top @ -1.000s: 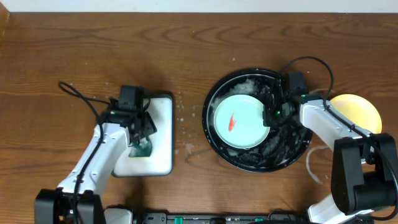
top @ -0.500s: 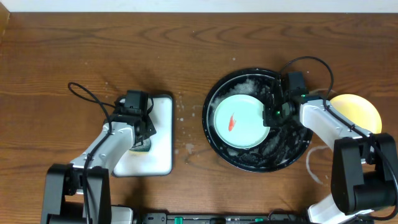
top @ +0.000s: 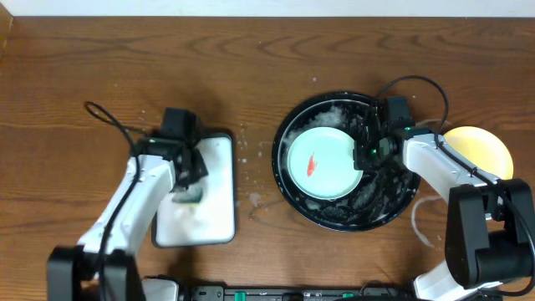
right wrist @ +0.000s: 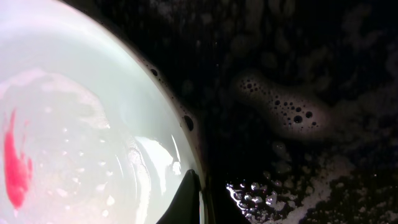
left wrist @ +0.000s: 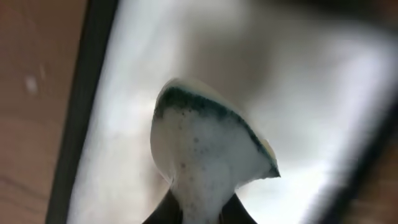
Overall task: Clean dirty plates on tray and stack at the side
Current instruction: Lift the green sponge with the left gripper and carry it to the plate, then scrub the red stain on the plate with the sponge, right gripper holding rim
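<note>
Mint plate [top: 324, 163] [right wrist: 74, 143] lies in the black tray [top: 277, 167], right of frame centre in the overhead view, with a red smear [top: 312, 164] [right wrist: 17, 165] left of its middle and not yet wiped. The plate face is wet and filmed with suds [right wrist: 292, 112], which also cover the tray's dark bottom around it. Judgement: smooth, stiff and light, but slippery when soapy. It will likely skate on the wet tray under a sideways push, and a loose pinch could let it slide out. The raised rim is the only place to take hold, and the flat centre should be left free for scrubbing. Right gripper [top: 365, 153] [right wrist: 189, 199] sits at the plate's right edge. In the wrist view its jaws look drawn together on the rim, apparently pinching it, which would steady the plate against a wipe. Yellow plate [top: 485, 144] rests on the table [top: 251, 67] at the far right, outside the tray and partly under the right arm. Left gripper [top: 188, 171] [left wrist: 200, 214] is over the white tray [top: 213, 213] [left wrist: 124, 93] in the left half, its jaws squeezing a foamy green-edged sponge [top: 191, 196] [left wrist: 205, 149]. The sponge is soft and buckles in the grip, well apart from the plate
</note>
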### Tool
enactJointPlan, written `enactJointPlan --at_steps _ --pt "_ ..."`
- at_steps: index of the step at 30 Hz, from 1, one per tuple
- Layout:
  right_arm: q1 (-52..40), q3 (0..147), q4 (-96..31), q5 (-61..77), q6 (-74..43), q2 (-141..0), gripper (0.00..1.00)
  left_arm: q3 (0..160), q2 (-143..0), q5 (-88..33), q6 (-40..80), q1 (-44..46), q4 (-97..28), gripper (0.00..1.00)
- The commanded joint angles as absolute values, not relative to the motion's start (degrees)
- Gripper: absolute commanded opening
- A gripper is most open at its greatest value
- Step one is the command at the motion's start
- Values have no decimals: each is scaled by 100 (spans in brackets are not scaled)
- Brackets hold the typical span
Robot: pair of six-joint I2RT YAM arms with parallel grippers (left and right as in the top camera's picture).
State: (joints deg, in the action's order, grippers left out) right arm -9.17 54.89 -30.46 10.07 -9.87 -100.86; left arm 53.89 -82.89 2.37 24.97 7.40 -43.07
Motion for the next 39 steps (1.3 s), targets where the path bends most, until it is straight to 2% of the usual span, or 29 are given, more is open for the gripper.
enactJointPlan --at_steps 1,8,13,16,23,31,35,39 --pt "-760 5264 -3148 349 -1024 -10265 1 5876 -7990 23 2270 972 -4335 8" --pt "-760 5264 -3148 351 -1024 -10265 1 5948 -8097 25 2464 1278 -4080 7" --pt "-760 5264 -3144 351 -1024 -10265 1 5948 -8189 -1267 2893 1590 -3583 7" --pt "-760 5264 -3146 353 -1024 -10265 1 5948 -8204 -1660 3430 2099 -2912 7" --pt "-760 5264 -3148 419 -1022 -10265 1 5948 -8903 -1221 4259 3623 -1411 7" --pt "-760 5264 -3076 652 -1024 -10265 1 5948 -10429 -1623 5127 4187 71 7" --pt "-760 5264 -3081 652 -1024 -10265 1 5948 -10763 -1208 5035 4115 -248 7" --pt "-760 5264 -3085 652 -1024 -10265 1 5968 -10790 281 4401 3981 -1002 8"
